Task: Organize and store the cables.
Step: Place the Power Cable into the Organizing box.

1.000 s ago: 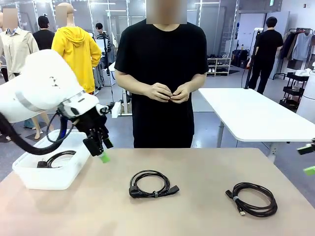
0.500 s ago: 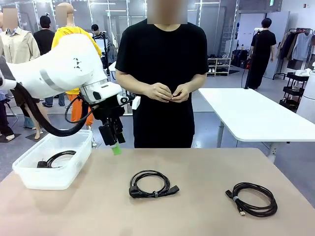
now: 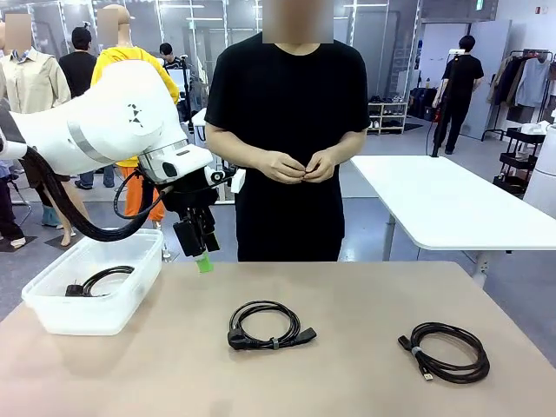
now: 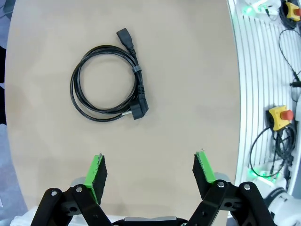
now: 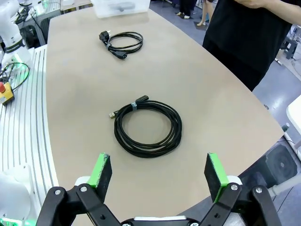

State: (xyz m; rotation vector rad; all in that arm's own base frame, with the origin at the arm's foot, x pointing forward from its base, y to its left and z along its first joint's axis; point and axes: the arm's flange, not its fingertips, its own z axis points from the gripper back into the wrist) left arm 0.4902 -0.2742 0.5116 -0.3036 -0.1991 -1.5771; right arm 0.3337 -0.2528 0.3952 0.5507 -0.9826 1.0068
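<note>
Black coiled cable (image 4: 107, 84) lies ahead of my left end effector (image 4: 149, 172), jaws spread and empty so I can straddle it on the worktop (image 4: 188, 70).

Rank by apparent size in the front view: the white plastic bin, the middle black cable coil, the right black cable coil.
Largest: white plastic bin. Then right black cable coil and middle black cable coil: nearly alike, the right one nearer the camera, so unranked.

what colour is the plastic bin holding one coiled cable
Translucent white; the rectangular plastic bin shows best in the front view.
</note>
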